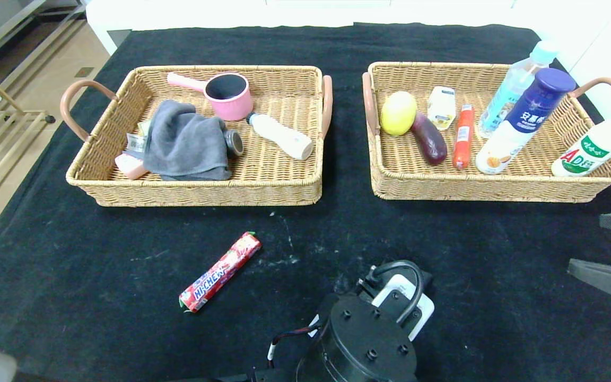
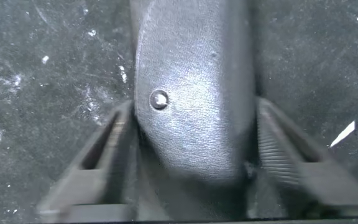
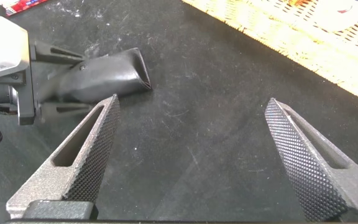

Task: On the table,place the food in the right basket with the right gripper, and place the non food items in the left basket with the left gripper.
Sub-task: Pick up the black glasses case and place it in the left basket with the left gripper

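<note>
My left gripper (image 1: 377, 278) is low over the table's front centre, mostly hidden under its own wrist. In the left wrist view it (image 2: 194, 106) is closing on a black leather-like pouch (image 2: 191, 74) with a rivet, which lies on the black cloth. The pouch (image 3: 104, 71) also shows in the right wrist view, between the left fingers. A red Hi-Chew candy roll (image 1: 220, 271) lies on the cloth to the left of that arm. My right gripper (image 1: 586, 241) is open and empty at the right edge, over bare cloth (image 3: 191, 102).
The left basket (image 1: 194, 193) holds a grey cloth, a pink pot, a white bottle and small items. The right basket (image 1: 496, 191) holds a lemon, an eggplant, a sausage, a packet and three bottles. Its wicker edge (image 3: 303, 43) shows beyond my right gripper.
</note>
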